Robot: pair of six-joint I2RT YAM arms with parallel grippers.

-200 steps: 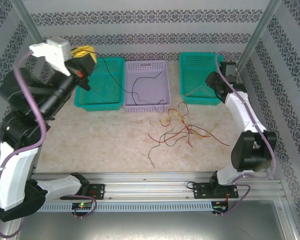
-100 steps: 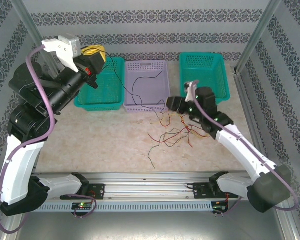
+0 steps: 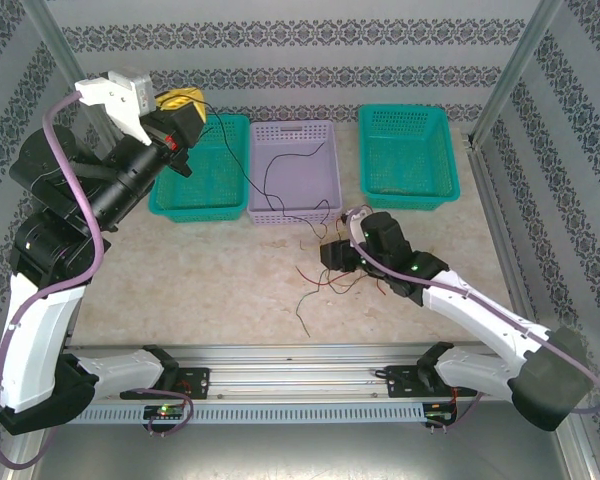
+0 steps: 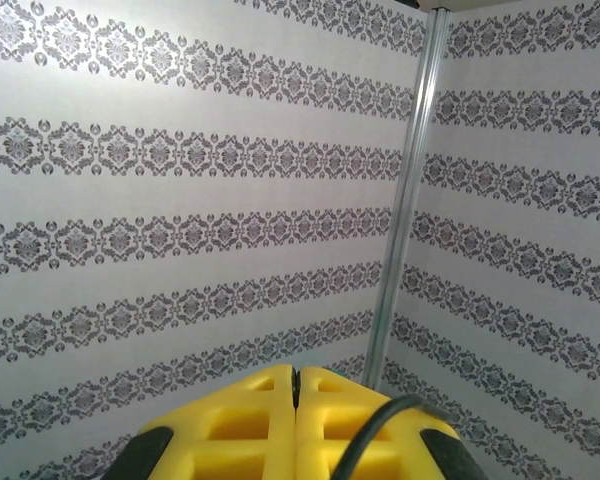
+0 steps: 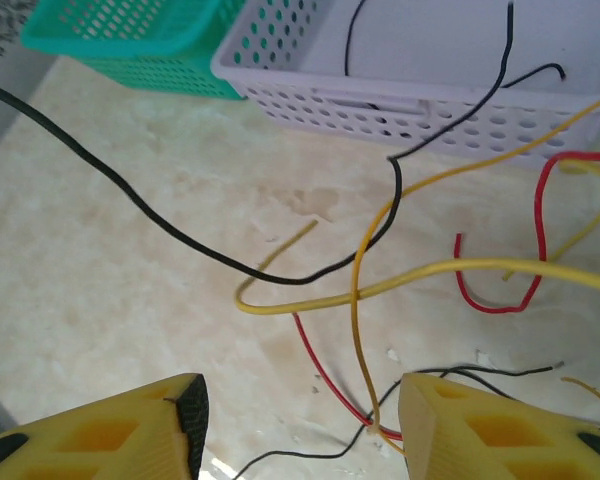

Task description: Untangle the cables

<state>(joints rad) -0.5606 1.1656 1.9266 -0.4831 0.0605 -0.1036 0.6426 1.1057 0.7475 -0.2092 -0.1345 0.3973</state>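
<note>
Hovering my right gripper (image 5: 300, 410), jaws apart, over the cables (image 5: 430, 272) tangled mid-table, ready to pinch one strand. Far-left corner: left gripper (image 3: 180, 105) clamped on black cable (image 3: 232, 143), raised to pull it clear, trailing toward the baskets (image 3: 292, 125).

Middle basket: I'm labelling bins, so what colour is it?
The middle basket is pale purple, clearest in the top external view.

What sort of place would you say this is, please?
Most likely a robot test cell in a lab: a left arm and right arm bolted to an aluminium rail, patterned enclosure walls, and plastic baskets beside loose cables on the table.
</note>
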